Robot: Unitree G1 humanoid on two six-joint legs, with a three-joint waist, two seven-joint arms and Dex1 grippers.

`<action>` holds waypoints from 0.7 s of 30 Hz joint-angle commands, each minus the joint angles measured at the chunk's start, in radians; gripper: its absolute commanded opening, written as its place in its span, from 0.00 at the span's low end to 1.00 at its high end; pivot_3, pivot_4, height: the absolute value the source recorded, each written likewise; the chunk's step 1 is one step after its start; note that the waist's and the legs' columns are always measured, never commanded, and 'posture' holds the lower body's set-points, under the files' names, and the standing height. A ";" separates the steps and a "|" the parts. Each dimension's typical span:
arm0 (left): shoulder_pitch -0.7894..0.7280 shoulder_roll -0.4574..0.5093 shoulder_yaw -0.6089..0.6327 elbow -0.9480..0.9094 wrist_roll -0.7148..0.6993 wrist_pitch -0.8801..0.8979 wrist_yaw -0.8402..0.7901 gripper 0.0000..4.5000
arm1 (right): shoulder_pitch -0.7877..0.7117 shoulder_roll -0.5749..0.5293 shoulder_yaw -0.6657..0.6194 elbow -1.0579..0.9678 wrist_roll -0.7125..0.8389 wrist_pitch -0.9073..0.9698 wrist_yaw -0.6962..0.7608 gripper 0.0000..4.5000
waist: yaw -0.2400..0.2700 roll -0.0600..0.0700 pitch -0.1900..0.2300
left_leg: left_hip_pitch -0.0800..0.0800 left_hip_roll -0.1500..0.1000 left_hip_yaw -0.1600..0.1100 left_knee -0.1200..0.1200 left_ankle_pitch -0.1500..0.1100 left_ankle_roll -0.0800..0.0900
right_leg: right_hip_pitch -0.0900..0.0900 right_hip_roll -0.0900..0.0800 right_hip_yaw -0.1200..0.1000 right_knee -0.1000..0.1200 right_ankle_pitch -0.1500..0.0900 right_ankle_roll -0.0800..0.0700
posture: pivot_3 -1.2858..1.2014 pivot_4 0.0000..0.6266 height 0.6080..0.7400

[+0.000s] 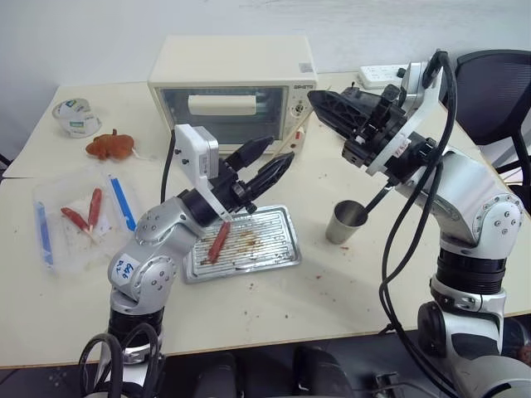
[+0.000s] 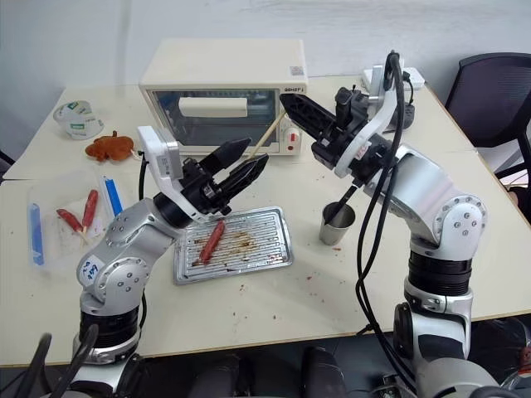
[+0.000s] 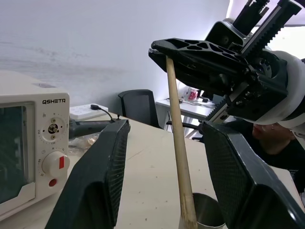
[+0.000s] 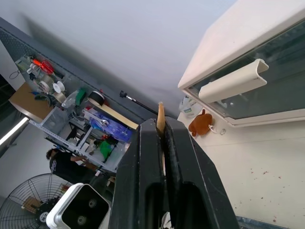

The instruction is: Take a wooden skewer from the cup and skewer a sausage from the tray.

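My right gripper is shut on the top end of the wooden skewer, held up in front of the toaster oven. The stick slants down from it toward my left gripper, whose two fingers stand apart on either side of the skewer's lower part, with a gap on each side. The wrist view of the right gripper has the skewer tip poking out between the closed fingers. One sausage lies on the left side of the tray, below my left gripper. Right of the tray stands the cup.
The toaster oven stands behind the tray. At the left lie a clear bag with sausages and blue strips, an orange-brown toy and a tape roll. A power strip and chair are at the back right.
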 commanded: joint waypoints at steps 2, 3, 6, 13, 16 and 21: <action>-0.008 -0.011 0.008 -0.024 -0.002 -0.024 0.002 0.26 | -0.004 -0.005 -0.010 -0.034 0.023 -0.022 0.003 0.00 | 0.000 0.000 0.000 | 0.000 0.000 0.000 0.000 0.000 0.000 | 0.000 0.000 0.000 0.000 0.000 0.000 | 0.52 0.24 1.00; -0.007 -0.012 0.006 -0.023 0.000 -0.024 0.000 0.20 | -0.005 -0.004 -0.009 -0.035 0.023 -0.023 0.002 0.00 | 0.000 0.000 0.000 | 0.000 0.000 0.000 0.000 0.000 0.000 | 0.000 0.000 0.000 0.000 0.000 0.000 | 0.52 0.24 1.00; -0.008 -0.014 0.001 -0.018 0.007 -0.024 0.000 0.09 | -0.006 -0.003 -0.007 -0.039 0.023 -0.025 0.001 0.00 | 0.000 0.000 0.000 | 0.000 0.000 0.000 0.000 0.000 0.000 | 0.000 0.000 0.000 0.000 0.000 0.000 | 0.52 0.24 1.00; -0.017 -0.020 0.009 0.000 0.013 -0.033 0.008 0.09 | -0.004 -0.001 -0.004 -0.044 0.023 -0.030 0.001 0.00 | 0.000 0.000 0.000 | 0.000 0.000 0.000 0.000 0.000 0.000 | 0.000 0.000 0.000 0.000 0.000 0.000 | 0.52 0.24 1.00; -0.016 -0.027 0.020 0.006 0.004 -0.044 0.006 0.00 | -0.004 -0.003 -0.002 -0.045 0.023 -0.031 0.004 0.00 | 0.000 0.000 0.000 | 0.000 0.000 0.000 0.000 0.000 0.000 | 0.000 0.000 0.000 -0.001 0.000 0.000 | 0.52 0.24 1.00; -0.022 -0.013 0.033 0.017 0.017 -0.044 0.008 0.00 | -0.004 -0.011 0.001 -0.047 0.023 -0.028 0.010 0.00 | 0.000 0.000 0.000 | -0.001 0.000 0.000 0.000 0.000 0.000 | 0.000 0.000 -0.001 -0.001 0.000 0.000 | 0.52 0.24 1.00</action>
